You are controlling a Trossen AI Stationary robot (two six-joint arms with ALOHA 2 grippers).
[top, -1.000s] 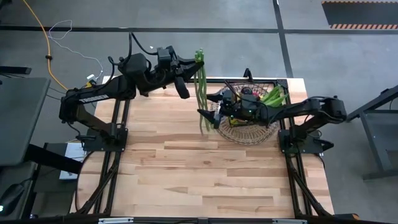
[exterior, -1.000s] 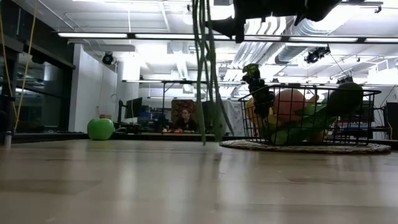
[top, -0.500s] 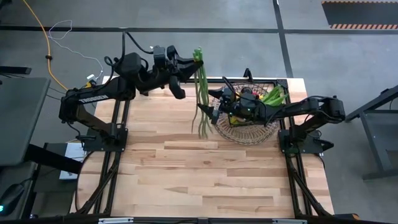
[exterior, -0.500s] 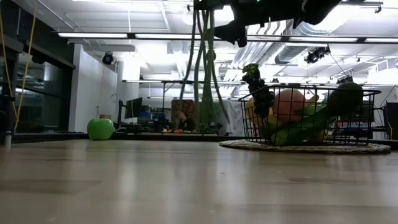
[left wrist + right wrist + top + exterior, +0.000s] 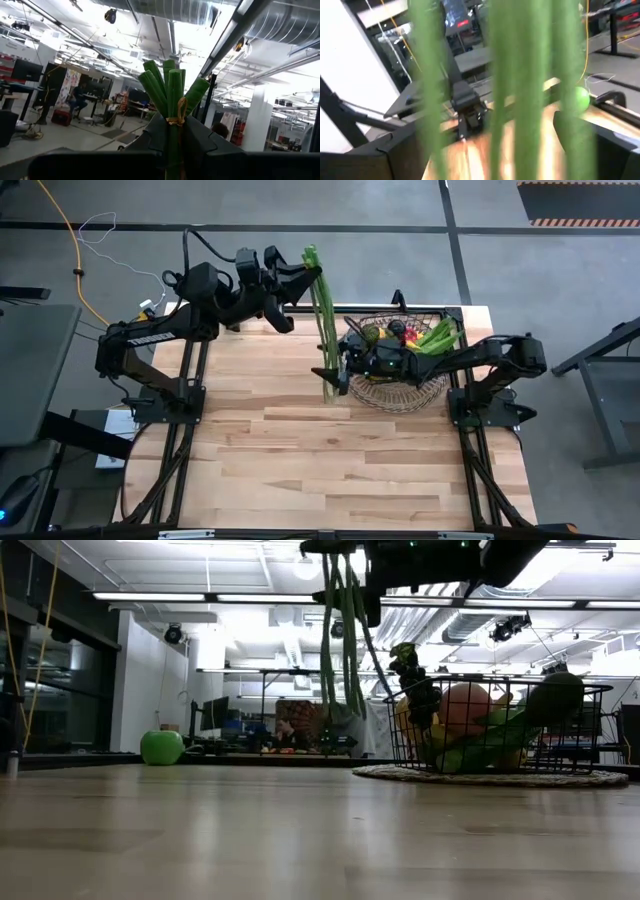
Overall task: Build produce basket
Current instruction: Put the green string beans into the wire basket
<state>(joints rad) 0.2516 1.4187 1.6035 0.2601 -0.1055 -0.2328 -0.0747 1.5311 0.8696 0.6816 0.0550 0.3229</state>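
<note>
My left gripper (image 5: pixel 312 270) is shut on a tied bundle of long green beans (image 5: pixel 321 320), high over the table's far edge. The beans hang down past the basket's left side, clear of the table in the low view (image 5: pixel 340 650). My right gripper (image 5: pixel 336 366) reaches out from over the basket and stands open around the beans' lower part (image 5: pixel 520 75). The wire basket (image 5: pixel 590 730) holds grapes, a peach and green produce at the far right. A green apple (image 5: pixel 162 747) rests on the table at the far left. My left gripper pinches the beans' tied end (image 5: pixel 174 131) between its two fingers (image 5: pixel 152 137), just below the gold tie (image 5: pixel 176 119). The fingers slant upward and lie across the bundle. The cut tops stick out above the fingers; the long part hangs free, lifted clear. My right gripper: I cannot tell whether it touches the beans.
The basket stands on a round woven mat (image 5: pixel 490 777). The near half of the wooden table (image 5: pixel 330 470) holds nothing. The green apple shows beyond the beans in the right wrist view (image 5: pixel 580 98).
My left gripper has tipped upward, and the beans' tied end has risen with it. The hanging beans have drawn together and their tips have lifted. My right gripper has moved down a little beside the beans' lower part, staying open.
</note>
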